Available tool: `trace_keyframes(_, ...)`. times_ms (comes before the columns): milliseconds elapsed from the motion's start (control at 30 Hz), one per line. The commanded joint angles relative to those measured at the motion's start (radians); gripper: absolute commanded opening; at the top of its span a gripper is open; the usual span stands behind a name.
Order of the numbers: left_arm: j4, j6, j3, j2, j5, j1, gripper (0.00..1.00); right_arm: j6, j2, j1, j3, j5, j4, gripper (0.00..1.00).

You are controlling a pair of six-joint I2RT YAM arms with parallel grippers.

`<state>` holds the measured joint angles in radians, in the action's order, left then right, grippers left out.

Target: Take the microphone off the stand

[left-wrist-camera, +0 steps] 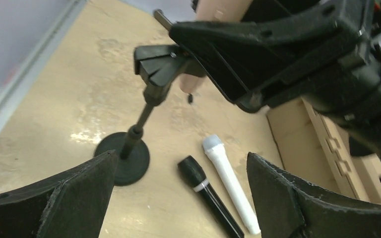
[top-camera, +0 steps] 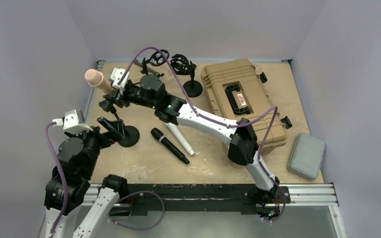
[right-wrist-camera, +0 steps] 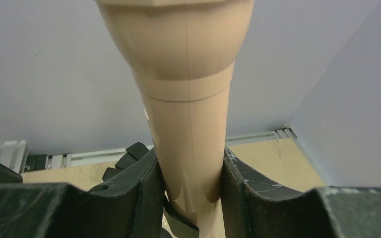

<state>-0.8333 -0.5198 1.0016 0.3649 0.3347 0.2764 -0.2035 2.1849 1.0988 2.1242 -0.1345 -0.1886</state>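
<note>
The right arm stretched over the table to its far left side, where the right gripper was clamped on the handle of the tan microphone, just above the clip of the stand. The microphone's long axis tilted, head up toward the left wall and tail at the clip, so the pull probably had to follow that line. The left gripper hung nearer the stand's base, its jaws apart.

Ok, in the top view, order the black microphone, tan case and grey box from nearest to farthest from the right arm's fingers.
1. black microphone, mid-table, nearest the right fingers.
2. tan case, back right.
3. grey box, far right edge.
</note>
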Motion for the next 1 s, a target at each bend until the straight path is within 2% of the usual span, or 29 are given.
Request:
trace_keyframes(0,0.059,-0.017,-0.035,0.018,-0.207,0.001,0.99,0.001,-0.052,-0.077,0.082,-0.277,0.072,0.0)
trace_keyframes(100,0.104,-0.025,-0.087,0.037,-0.237,0.001,0.99,0.0,-0.048,-0.1,0.109,-0.346,0.104,0.0)
trace_keyframes(233,0.139,0.061,-0.111,0.096,-0.057,0.001,1.0,0.009,-0.041,-0.129,0.106,-0.439,0.109,0.0)
trace_keyframes(300,0.22,0.163,-0.149,0.113,0.01,0.001,1.0,0.021,-0.032,-0.14,0.112,-0.465,0.11,0.0)
trace_keyframes(367,0.364,0.295,-0.22,0.123,-0.047,0.0,1.0,0.021,-0.026,-0.145,0.116,-0.477,0.114,0.0)
trace_keyframes(433,0.487,0.4,-0.268,0.131,-0.19,-0.002,1.0,0.016,-0.027,-0.146,0.115,-0.482,0.119,0.0)
trace_keyframes(600,0.559,0.484,-0.295,0.141,-0.358,-0.032,0.97,0.026,-0.053,-0.159,0.065,-0.495,0.087,0.0)
trace_keyframes(767,0.587,0.508,-0.328,0.101,-0.362,-0.146,0.9,0.028,-0.059,-0.166,0.059,-0.512,0.086,0.0)
trace_keyframes(867,0.573,0.515,-0.31,0.094,-0.349,-0.155,0.84,0.023,-0.059,-0.17,0.058,-0.514,0.091,0.0)
trace_keyframes(967,0.584,0.562,-0.304,0.086,-0.338,-0.155,0.82,0.024,-0.06,-0.175,0.058,-0.518,0.093,0.0)
